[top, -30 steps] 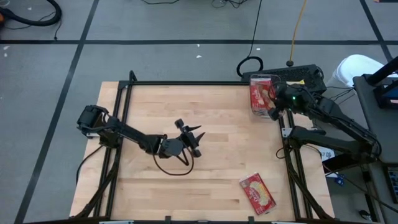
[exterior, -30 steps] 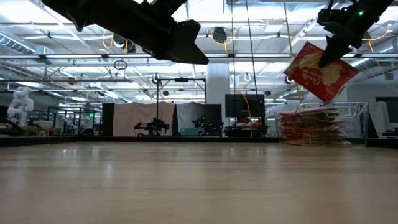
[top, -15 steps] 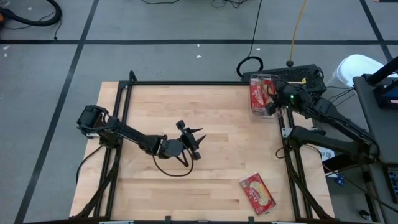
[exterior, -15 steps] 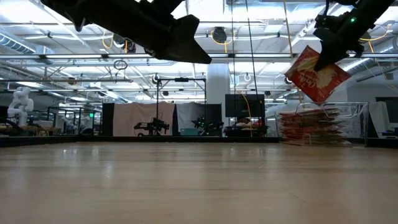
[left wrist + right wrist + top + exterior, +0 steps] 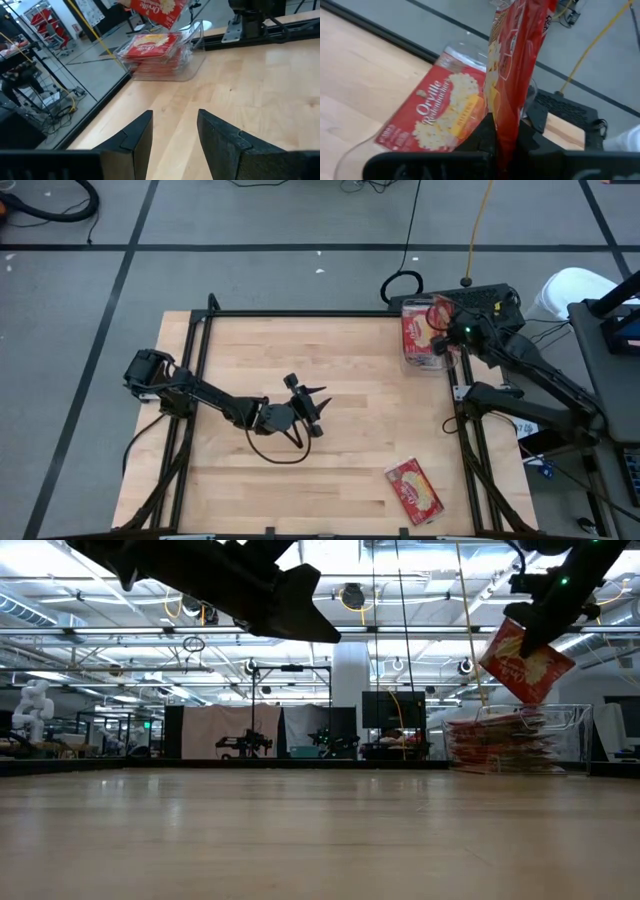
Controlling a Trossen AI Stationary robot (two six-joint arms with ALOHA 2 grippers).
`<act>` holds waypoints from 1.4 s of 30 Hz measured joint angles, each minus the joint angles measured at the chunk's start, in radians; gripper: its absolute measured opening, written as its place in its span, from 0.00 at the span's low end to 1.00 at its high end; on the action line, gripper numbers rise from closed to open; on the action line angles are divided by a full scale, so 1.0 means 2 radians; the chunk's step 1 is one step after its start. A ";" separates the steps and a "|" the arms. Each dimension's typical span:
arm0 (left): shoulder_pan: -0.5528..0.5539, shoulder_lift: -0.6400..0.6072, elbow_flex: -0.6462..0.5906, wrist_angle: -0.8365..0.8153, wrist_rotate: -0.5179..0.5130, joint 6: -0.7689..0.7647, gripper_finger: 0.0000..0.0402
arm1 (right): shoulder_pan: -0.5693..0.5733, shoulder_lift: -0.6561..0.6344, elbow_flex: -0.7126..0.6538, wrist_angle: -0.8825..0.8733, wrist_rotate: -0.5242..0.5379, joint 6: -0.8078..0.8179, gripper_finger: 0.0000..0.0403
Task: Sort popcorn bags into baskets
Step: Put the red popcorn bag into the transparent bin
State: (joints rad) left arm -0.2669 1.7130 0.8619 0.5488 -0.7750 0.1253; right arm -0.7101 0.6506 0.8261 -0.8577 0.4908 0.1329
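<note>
Your right gripper [image 5: 537, 628] is clamped on one red popcorn bag [image 5: 525, 661], and since half a second ago it has carried the bag further toward the table's far right edge, so it now hangs tilted above the clear basket [image 5: 423, 335] at the far right corner, which already holds a stack of bags [image 5: 152, 46]. Your left gripper [image 5: 312, 408] hovers over the middle of the table as before, its fingers [image 5: 134, 136] apart and holding nothing. One more popcorn bag [image 5: 414, 490] lies flat near the table's near right corner.
</note>
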 joint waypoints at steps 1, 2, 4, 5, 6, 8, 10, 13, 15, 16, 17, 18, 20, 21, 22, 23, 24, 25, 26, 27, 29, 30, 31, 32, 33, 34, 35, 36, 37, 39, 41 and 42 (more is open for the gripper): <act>0.000 0.000 0.000 0.000 0.000 0.000 0.40 | -0.001 0.004 0.000 0.001 0.002 -0.002 0.02; 0.000 0.000 0.000 0.000 0.000 0.000 0.40 | -0.001 0.007 0.000 0.005 -0.002 -0.005 0.02; 0.000 0.000 0.000 0.000 0.000 -0.001 0.40 | -0.001 0.008 0.000 0.023 -0.035 -0.008 0.02; 0.000 0.000 0.000 0.000 0.000 -0.002 0.40 | -0.001 0.006 0.000 0.035 -0.052 -0.009 0.02; 0.000 0.000 0.000 0.000 0.000 -0.003 0.40 | -0.001 0.004 0.000 0.045 -0.063 -0.009 0.02; -0.001 0.000 0.000 -0.001 0.010 -0.008 0.40 | -0.001 -0.002 0.000 0.056 -0.063 -0.011 0.02; -0.001 0.000 0.000 -0.002 0.017 -0.011 0.40 | -0.001 -0.004 0.000 0.055 -0.046 -0.014 0.02; 0.000 0.000 0.000 -0.002 0.020 -0.012 0.40 | -0.001 0.000 0.000 0.042 0.008 -0.020 0.02; 0.003 0.000 0.000 -0.003 0.021 -0.011 0.40 | -0.002 0.008 0.000 0.029 0.030 -0.014 0.02; 0.005 0.000 0.000 -0.003 0.022 -0.011 0.40 | -0.003 0.013 0.000 0.022 0.034 -0.010 0.02; 0.007 0.000 0.000 -0.003 0.024 -0.010 0.40 | -0.004 0.019 0.000 0.018 0.039 -0.006 0.02; 0.009 0.000 0.000 -0.003 0.025 -0.010 0.40 | -0.006 0.025 -0.001 0.016 0.045 -0.004 0.02; 0.012 0.000 0.000 -0.003 0.025 -0.010 0.40 | -0.011 0.037 -0.010 0.015 0.057 0.006 0.02; 0.013 0.000 0.000 -0.003 0.025 -0.011 0.40 | -0.015 0.043 -0.015 0.017 0.058 0.007 0.02; 0.013 0.000 0.000 -0.003 0.025 -0.011 0.40 | -0.020 0.049 -0.020 0.022 0.058 0.006 0.02; 0.013 0.000 0.000 -0.003 0.025 -0.011 0.40 | -0.024 0.056 -0.023 0.027 0.058 0.006 0.02; 0.012 0.000 0.000 -0.003 0.026 -0.011 0.40 | -0.028 0.062 -0.026 0.032 0.058 0.006 0.02; 0.012 0.000 0.000 -0.003 0.026 -0.011 0.40 | -0.032 0.068 -0.028 0.035 0.058 0.006 0.02; 0.011 0.000 0.000 -0.003 0.026 -0.011 0.40 | -0.037 0.075 -0.030 0.038 0.058 0.006 0.02; 0.010 0.000 0.000 -0.004 0.026 -0.012 0.40 | -0.042 0.081 -0.033 0.040 0.058 0.006 0.02; 0.009 0.000 0.000 -0.004 0.031 -0.012 0.40 | -0.051 0.092 -0.039 0.042 0.056 0.004 0.02; 0.009 0.000 0.000 -0.004 0.034 -0.012 0.40 | -0.055 0.098 -0.041 0.045 0.056 0.004 0.02; 0.009 0.000 0.000 -0.004 0.035 -0.012 0.40 | -0.058 0.102 -0.042 0.047 0.056 0.004 0.02; 0.009 0.000 0.000 -0.004 0.035 -0.013 0.40 | -0.060 0.107 -0.044 0.048 0.056 0.004 0.02; 0.009 0.000 0.000 -0.004 0.036 -0.013 0.40 | -0.061 0.109 -0.046 0.048 0.055 0.003 0.02; 0.009 0.000 0.000 -0.004 0.036 -0.013 0.40 | -0.061 0.111 -0.047 0.050 0.055 0.003 0.02; 0.009 0.000 0.000 -0.004 0.036 -0.013 0.40 | -0.061 0.111 -0.047 0.051 0.054 0.002 0.02; 0.009 0.000 0.000 -0.004 0.036 -0.013 0.40 | -0.061 0.111 -0.047 0.052 0.054 0.002 0.02; 0.009 0.000 0.000 -0.004 0.036 -0.013 0.40 | -0.061 0.111 -0.047 0.051 0.054 0.003 0.02; 0.010 0.000 0.000 -0.004 0.035 -0.012 0.40 | -0.061 0.113 -0.047 0.048 0.054 0.003 0.02; 0.010 0.000 0.000 -0.004 0.035 -0.011 0.40 | -0.061 0.117 -0.047 0.047 0.054 0.005 0.04; 0.010 0.000 0.000 -0.004 0.035 -0.010 0.40 | -0.061 0.119 -0.047 0.047 0.055 0.009 0.05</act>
State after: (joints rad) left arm -0.2462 1.7126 0.8619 0.5404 -0.7040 0.1048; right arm -0.8324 0.8896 0.7321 -0.7641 0.6011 0.1512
